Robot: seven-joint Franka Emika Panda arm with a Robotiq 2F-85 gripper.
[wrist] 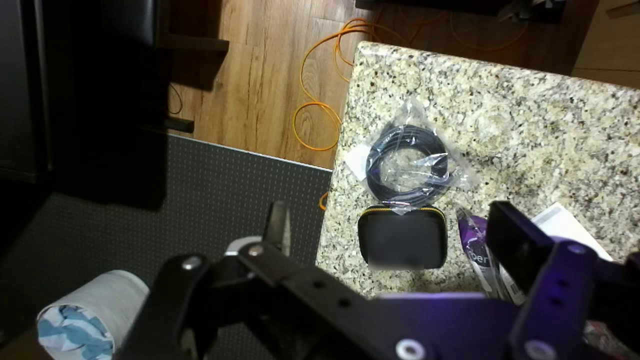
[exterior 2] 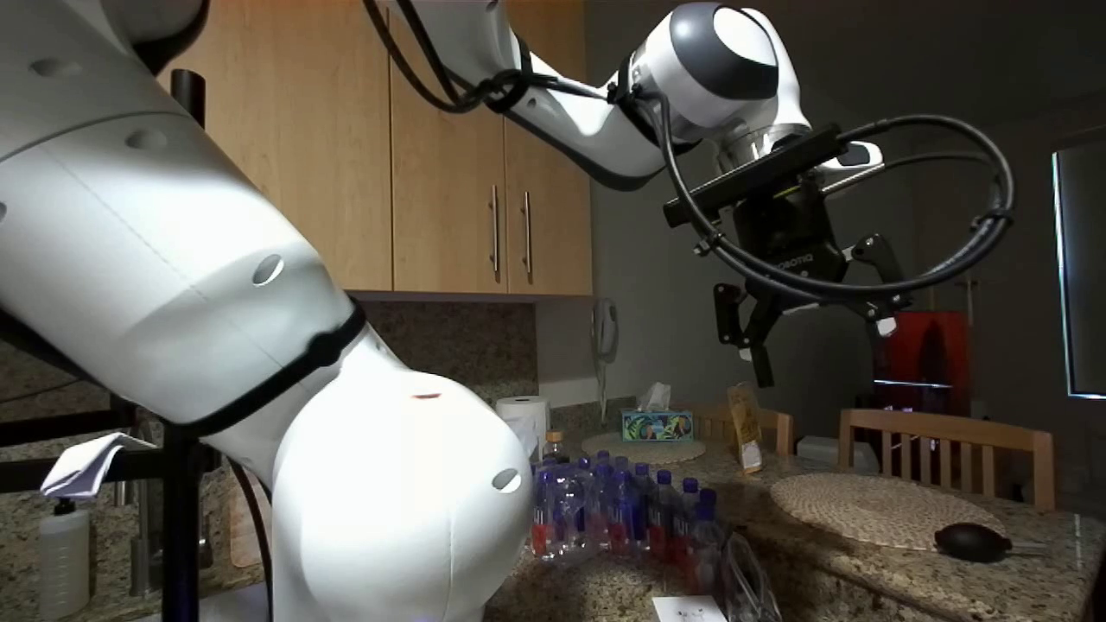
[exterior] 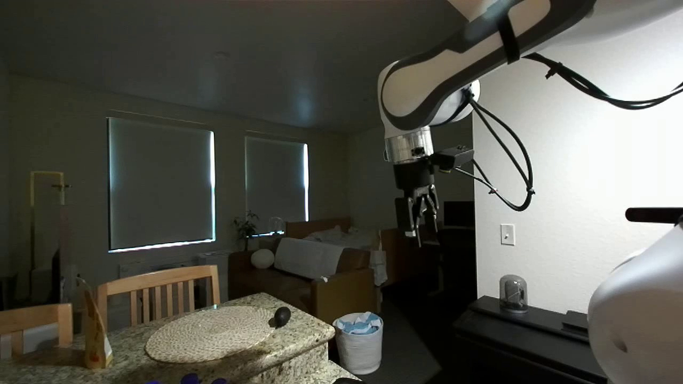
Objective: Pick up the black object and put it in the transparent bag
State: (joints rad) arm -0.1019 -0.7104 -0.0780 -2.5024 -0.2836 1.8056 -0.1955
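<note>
The black object is a small rounded lump on the granite counter, at the edge of the round beige mat. It also shows in an exterior view, with a pale nozzle on one end. It is out of the wrist view. The transparent bag is the clear, crinkled one around a coiled cable on the granite counter; it shows in the wrist view. My gripper is open and empty, high in the air, apart from both. Its spread fingers show in the wrist view.
Below the gripper, a black zip case, a clear-bagged coiled cable and a purple packet lie on granite. Several purple-capped bottles stand on the lower counter. A paper pouch and wooden chairs are nearby.
</note>
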